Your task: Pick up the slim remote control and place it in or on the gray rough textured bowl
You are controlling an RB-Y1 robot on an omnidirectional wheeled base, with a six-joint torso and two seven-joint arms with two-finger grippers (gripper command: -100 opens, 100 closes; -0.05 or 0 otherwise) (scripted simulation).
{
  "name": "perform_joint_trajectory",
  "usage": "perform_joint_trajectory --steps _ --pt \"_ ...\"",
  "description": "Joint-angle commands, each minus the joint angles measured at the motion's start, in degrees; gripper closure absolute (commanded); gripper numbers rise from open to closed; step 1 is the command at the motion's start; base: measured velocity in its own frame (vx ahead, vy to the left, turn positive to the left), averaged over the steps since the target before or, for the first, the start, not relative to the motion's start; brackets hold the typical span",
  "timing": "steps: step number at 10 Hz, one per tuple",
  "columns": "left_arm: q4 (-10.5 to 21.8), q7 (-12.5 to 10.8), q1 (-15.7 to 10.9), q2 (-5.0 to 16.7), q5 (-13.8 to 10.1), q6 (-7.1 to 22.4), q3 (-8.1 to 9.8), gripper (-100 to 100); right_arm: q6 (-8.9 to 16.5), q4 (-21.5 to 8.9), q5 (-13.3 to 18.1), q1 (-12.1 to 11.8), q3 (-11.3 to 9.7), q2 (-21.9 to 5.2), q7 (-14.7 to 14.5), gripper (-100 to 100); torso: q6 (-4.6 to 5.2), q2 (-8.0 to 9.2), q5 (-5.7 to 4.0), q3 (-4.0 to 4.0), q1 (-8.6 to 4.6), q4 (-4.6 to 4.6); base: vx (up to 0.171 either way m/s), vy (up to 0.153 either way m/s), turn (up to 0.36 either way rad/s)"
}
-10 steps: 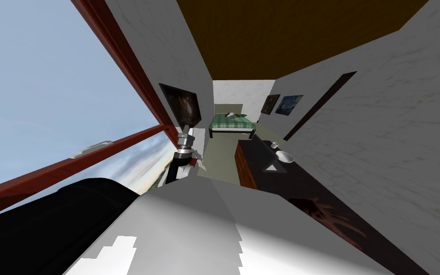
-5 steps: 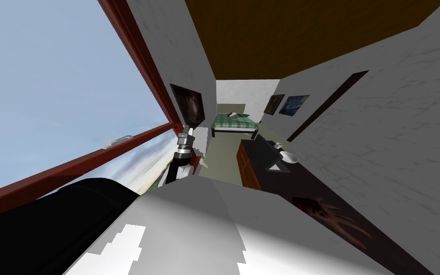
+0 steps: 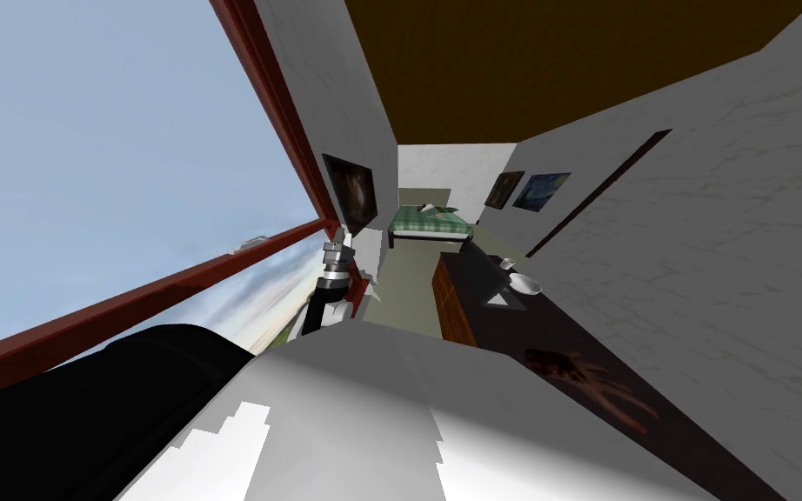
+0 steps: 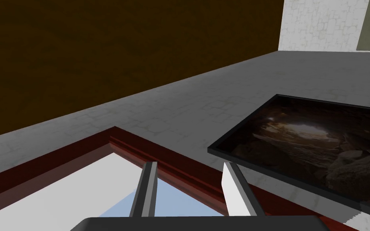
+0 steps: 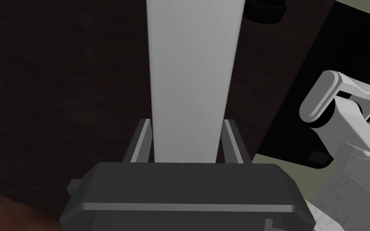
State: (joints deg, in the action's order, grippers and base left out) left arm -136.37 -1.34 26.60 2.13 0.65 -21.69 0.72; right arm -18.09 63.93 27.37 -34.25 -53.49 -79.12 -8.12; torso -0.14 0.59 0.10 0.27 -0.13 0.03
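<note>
Right gripper [image 5: 186,122] clamps the pale slim remote [image 5: 190,72] by its long sides over the dark table [image 5: 51,80], a hold that looks steady enough for the carry to the bowl [image 3: 524,283] further along, while the left gripper [image 4: 189,165] hangs raised, fingers apart, empty.

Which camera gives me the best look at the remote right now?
The right wrist view: the remote is a long white bar held between the fingers of the right gripper. The head view gives no sight of the remote. The left wrist camera faces away.
</note>
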Motion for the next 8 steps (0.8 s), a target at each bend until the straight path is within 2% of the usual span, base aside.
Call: perform_joint_trajectory --steps 1,5,8 --pt "0.0 0.0 0.0 0.0 0.0 0.0 0.0 0 -1.82 0.44 0.13 0.31 -0.1 -1.45 -0.29 100 0.0 0.0 0.0 0.0 0.0 0.0 -0.207 -0.058 0.057" --pt "0.0 0.0 0.0 0.01 0.0 0.0 0.01 0 -5.29 2.7 -0.32 0.95 0.49 -5.29 -0.19 100 0.12 0.29 -0.08 0.17 -0.3 0.05 -0.211 -0.085 0.019" --pt "0.0 0.0 0.0 0.01 0.0 0.0 0.01 0 -8.14 3.94 -1.24 1.63 1.87 -8.64 0.64 100 0.13 0.19 -0.05 0.13 -0.28 0.05 -0.204 -0.111 -0.01"
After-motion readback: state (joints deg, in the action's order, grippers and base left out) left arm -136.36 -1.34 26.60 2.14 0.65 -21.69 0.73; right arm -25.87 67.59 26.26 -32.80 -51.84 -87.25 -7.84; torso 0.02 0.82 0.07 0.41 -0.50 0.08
